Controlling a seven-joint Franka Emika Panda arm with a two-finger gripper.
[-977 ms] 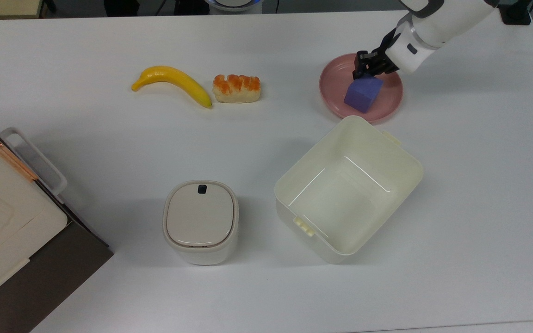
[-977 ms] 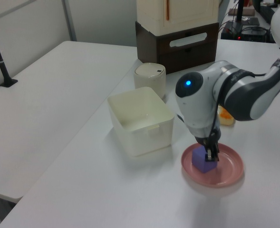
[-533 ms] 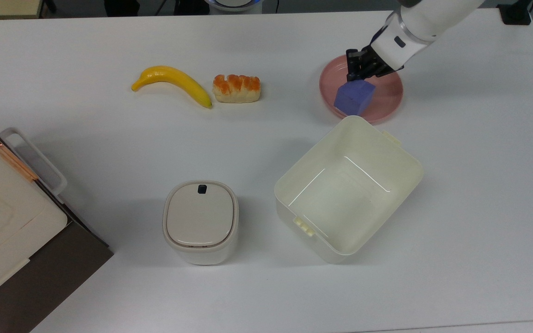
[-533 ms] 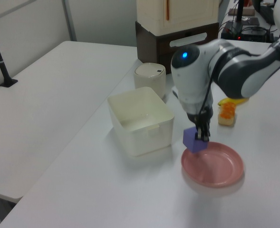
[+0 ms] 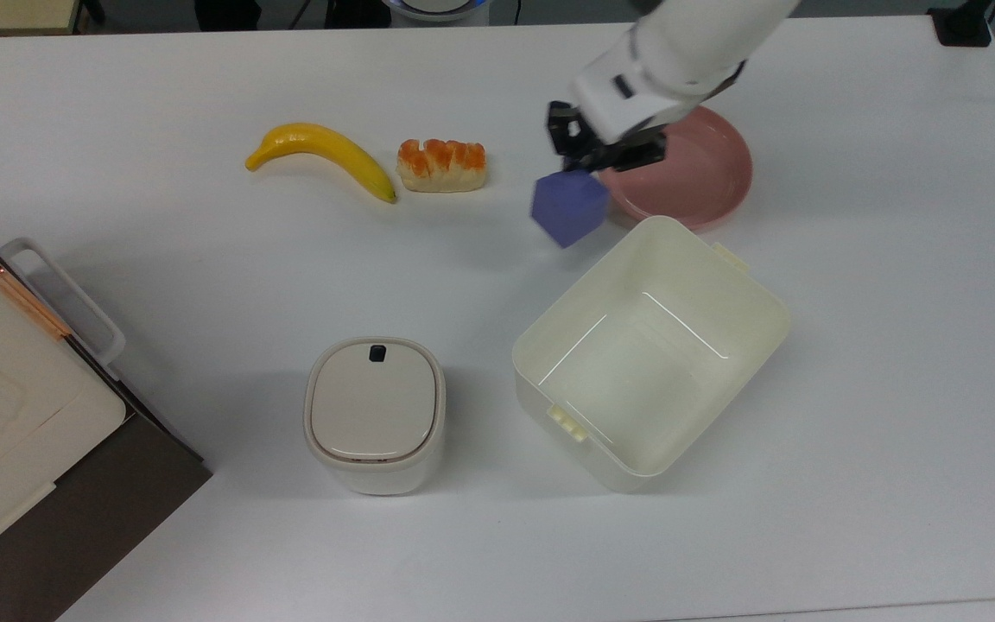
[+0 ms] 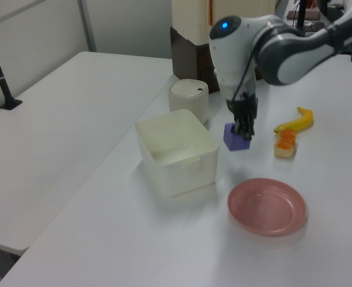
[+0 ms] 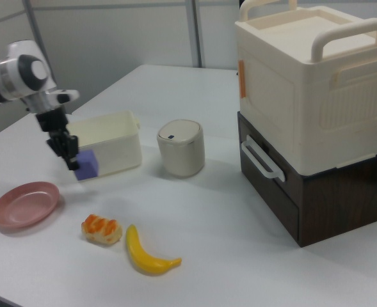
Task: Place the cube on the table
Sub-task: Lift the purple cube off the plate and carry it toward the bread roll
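Upper middle of the top view: claw pinches cube by its top edge above tabletop. Looks light, rigid, matte; flat opposite faces suit gripping.

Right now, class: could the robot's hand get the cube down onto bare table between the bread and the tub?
Probably yes. The hand holds the cube off the plate, and the table below looks unobstructed.

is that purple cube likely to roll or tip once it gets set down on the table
Probably not roll: the cube has flat faces and square edges. It hangs tilted in the gripper, held near its top, so it might land on an edge and rock before settling flat. It keeps its shape in the grasp, so it seems stiff. The table looks smooth, so a slight slide is possible.
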